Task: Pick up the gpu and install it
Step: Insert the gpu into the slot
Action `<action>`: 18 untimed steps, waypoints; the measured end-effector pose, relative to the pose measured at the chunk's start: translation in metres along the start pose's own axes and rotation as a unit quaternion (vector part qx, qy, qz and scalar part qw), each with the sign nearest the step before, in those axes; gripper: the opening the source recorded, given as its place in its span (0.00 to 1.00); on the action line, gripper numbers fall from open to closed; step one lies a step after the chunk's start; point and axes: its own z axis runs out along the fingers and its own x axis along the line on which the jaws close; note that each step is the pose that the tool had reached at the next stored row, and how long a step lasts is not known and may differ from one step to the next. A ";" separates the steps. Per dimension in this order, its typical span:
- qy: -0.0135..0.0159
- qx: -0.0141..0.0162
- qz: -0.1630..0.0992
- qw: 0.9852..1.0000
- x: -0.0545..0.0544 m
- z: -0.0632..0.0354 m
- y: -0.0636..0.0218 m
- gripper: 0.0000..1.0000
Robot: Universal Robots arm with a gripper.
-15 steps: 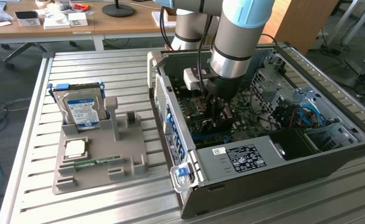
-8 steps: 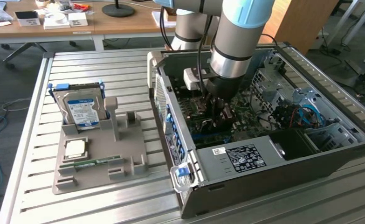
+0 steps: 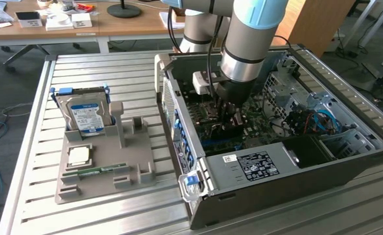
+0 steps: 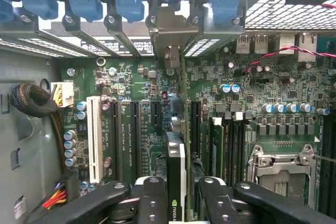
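You see the gpu (image 4: 177, 182) edge-on, standing among the motherboard (image 4: 131, 85) slots, its lower end hidden behind the gripper (image 4: 176, 195); jaws sit either side, contact unclear, so you cannot tell the grip. Outside the case (image 3: 289, 186): hard drive (image 3: 83, 115) upright in the grey holder (image 3: 100, 171)

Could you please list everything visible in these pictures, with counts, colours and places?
Thin flat black gpu card: one, edge-on over the green motherboard, between the jaws.
Open grey metal computer case: one, on the slatted metal table.
Grey plastic parts holder: one, toward the exterior view's left.
Silver hard drive with blue-white label: one, upright in the holder.
Narrow green RAM stick: one, flat on the holder.
Black gripper: one, inside the case, jaws either side of the card.
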 end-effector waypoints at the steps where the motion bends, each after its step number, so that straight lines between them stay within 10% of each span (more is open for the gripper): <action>1: 0.000 0.000 0.000 1.000 0.000 0.0000 0.0000 0.27; 18: 0.000 0.000 0.000 1.000 0.001 0.0003 0.0000 0.27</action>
